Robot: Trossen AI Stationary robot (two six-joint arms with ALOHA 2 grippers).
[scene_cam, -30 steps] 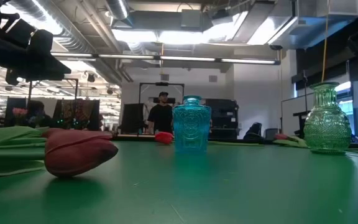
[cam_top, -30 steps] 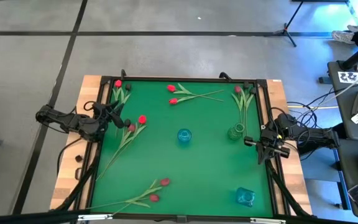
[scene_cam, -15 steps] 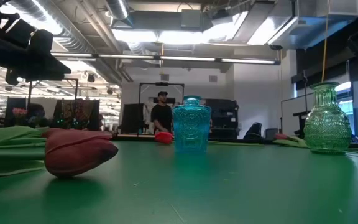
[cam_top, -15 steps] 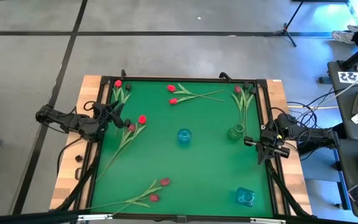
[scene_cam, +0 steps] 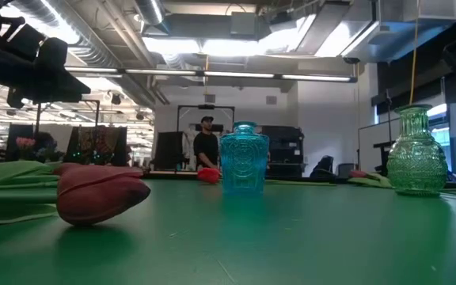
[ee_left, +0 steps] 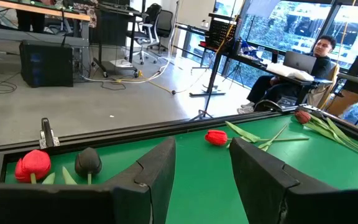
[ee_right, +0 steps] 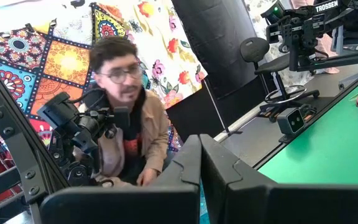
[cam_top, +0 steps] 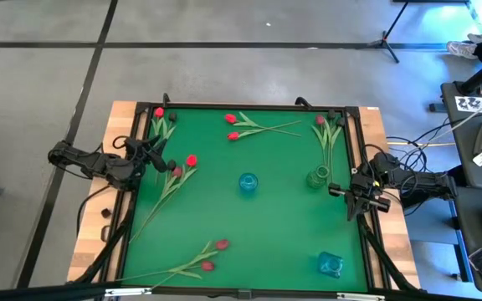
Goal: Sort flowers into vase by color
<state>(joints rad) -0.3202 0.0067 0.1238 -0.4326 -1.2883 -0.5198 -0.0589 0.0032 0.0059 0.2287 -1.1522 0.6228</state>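
On a green felt table (cam_top: pixel 283 217) nothing has moved: red and pink long-stemmed artificial tulips (cam_top: pixel 178 171) lie scattered, vases empty, left gripper (cam_top: pixel 151 154) spread at frame left, right gripper (cam_top: pixel 347 198) pressed together at right.

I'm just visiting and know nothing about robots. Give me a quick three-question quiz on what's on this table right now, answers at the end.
1. How many glass vases stand on the green mat?
2. True or false: some flowers already stand in a vase.
3. Which gripper has its fingers apart: A) left, B) right, C) both?

Key
1. Three: a blue vase mid-table, a green vase to its right, and another blue vase at the near right corner.
2. False. The flowers all lie flat on the mat.
3. A. The left gripper at the left edge is open; the right gripper at the right edge is shut.
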